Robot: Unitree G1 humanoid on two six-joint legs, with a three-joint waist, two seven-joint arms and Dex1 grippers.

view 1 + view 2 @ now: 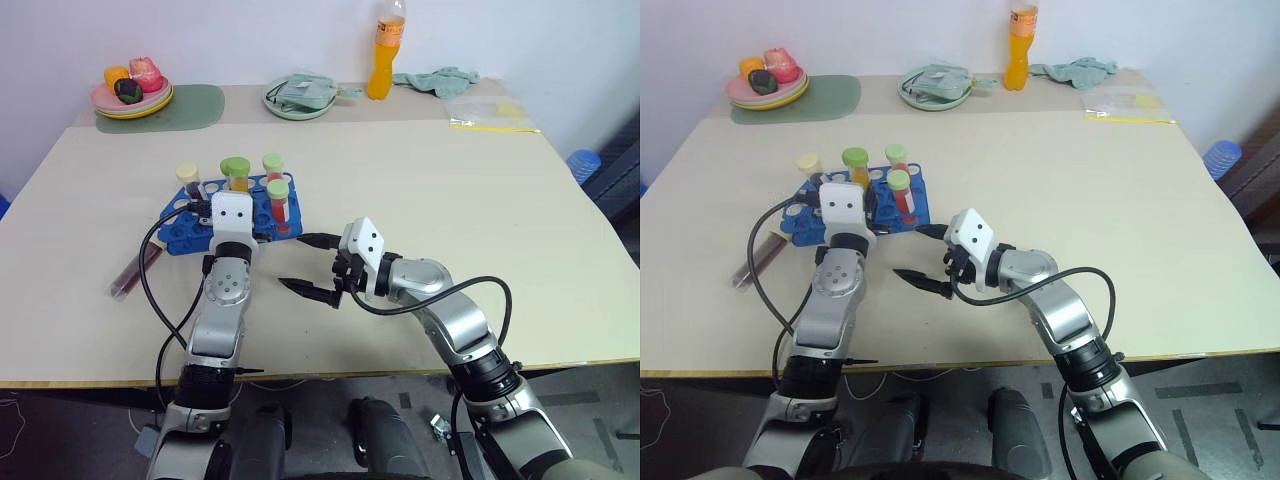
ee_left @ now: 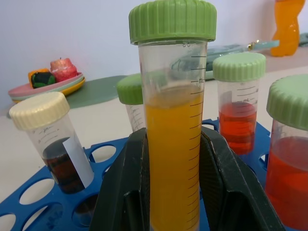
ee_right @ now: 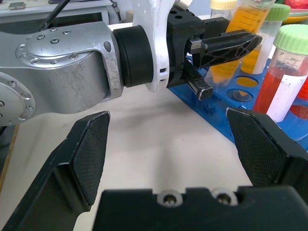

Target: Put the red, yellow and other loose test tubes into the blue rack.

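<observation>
The blue rack (image 1: 185, 228) lies left of the table's middle. My left gripper (image 2: 173, 163) is shut on a yellow-orange test tube (image 1: 238, 180) with a green cap, held upright over the rack. I cannot tell whether its lower end sits in a hole. Two red tubes with green caps (image 2: 238, 120) (image 2: 288, 183) stand in the rack to its right. A dark maroon tube with a cream cap (image 2: 53, 139) stands at the rack's left end. My right gripper (image 1: 295, 262) hangs open and holds nothing, just right of the rack and pointing toward the left arm.
A dark slender tube (image 1: 135, 268) lies on the table left of the rack. At the back stand a plate of toy food (image 1: 132, 95) on a green mat (image 1: 190, 108), a green plate (image 1: 298, 98), an orange bottle (image 1: 385, 60), a cloth (image 1: 437, 78) and a plastic bag (image 1: 490, 115).
</observation>
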